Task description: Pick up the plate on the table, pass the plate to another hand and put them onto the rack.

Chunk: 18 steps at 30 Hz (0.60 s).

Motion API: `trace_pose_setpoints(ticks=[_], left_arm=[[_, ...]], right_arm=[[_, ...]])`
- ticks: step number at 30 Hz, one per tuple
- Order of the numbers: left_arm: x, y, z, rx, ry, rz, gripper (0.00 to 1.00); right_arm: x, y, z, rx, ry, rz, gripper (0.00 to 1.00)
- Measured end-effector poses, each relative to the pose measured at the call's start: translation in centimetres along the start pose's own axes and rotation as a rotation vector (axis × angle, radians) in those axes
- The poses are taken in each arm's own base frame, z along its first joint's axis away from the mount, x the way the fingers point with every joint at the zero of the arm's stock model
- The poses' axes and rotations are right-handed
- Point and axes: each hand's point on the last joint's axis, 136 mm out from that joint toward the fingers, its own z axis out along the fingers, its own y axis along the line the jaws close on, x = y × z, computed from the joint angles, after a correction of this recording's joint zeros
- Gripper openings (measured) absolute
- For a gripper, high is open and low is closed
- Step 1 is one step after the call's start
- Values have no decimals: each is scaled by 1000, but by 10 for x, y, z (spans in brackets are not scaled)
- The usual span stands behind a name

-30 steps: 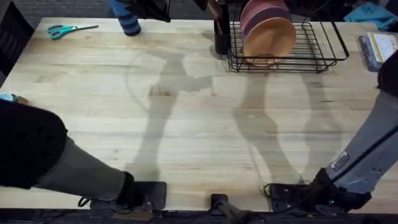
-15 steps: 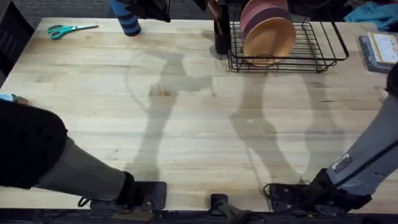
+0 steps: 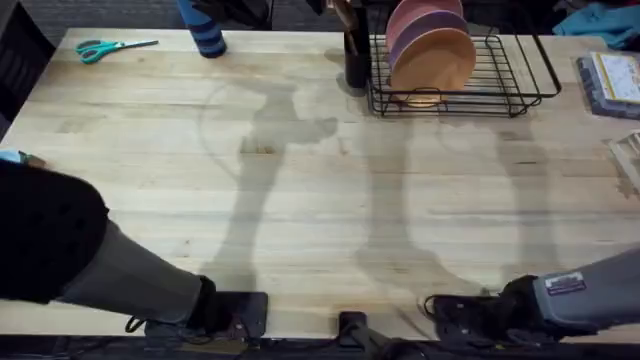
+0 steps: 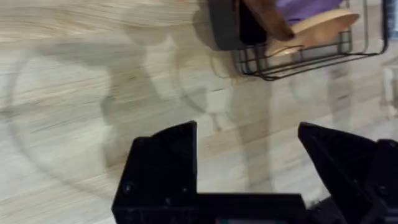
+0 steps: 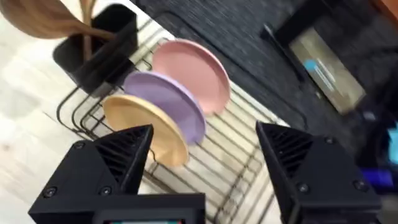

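The plate (image 5: 193,71) is standing upright in the rack (image 5: 239,140), at the back of a row of three; the purple plate (image 5: 171,106) is leaning just in front of it and the orange plate (image 5: 149,127) is standing in front of that, nearest the right gripper (image 5: 202,165); the right gripper's black fingers (image 5: 127,152) are standing wide apart with nothing between them, and the three plates are showing beyond the gap, closer to one finger than to the other; a black utensil holder (image 5: 102,46) with a wooden utensil (image 5: 43,15) in it is sitting beside the rack on the table (image 5: 25,93), past that same finger.

The left gripper (image 4: 249,155) is also gaping wide and holding nothing; between and beyond its fingers (image 4: 168,158) bare tabletop is lying under soft shadows, and well ahead of the fingertips the rack's corner is showing with the orange and purple plates in it.

From overhead the rack (image 3: 500,85) is sitting at the table's (image 3: 300,200) far edge, right of centre, with the plate (image 3: 410,12) at its rear behind the other two; teal scissors (image 3: 105,47) are lying at the far left corner.
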Motion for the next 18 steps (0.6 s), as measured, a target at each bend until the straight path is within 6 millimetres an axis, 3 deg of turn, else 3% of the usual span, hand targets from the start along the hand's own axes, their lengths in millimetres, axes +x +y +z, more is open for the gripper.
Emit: trace_pose_setpoints(ticks=[4, 5, 9, 10, 13, 18], left_arm=[[-1, 8, 0, -47, -8, 0, 995], [-3, 16, -1, -92, -17, 0, 995], [-4, 22, -8, -141, -38, 4, 995], [-3, 20, -22, -160, -61, 19, 995], [2, 17, -42, -181, -89, 41, 995], [10, 12, -82, -227, -161, 66, 995]], right_arm=[[3, -2, -34, 91, 57, 40, 998], [2, 0, -63, 153, 74, 54, 998], [-11, 1, -100, 229, 34, 45, 998], [-14, 7, -118, 255, 12, 42, 998], [-3, 18, -123, 252, 23, 49, 998], [24, 32, -115, 244, 43, 86, 998]])
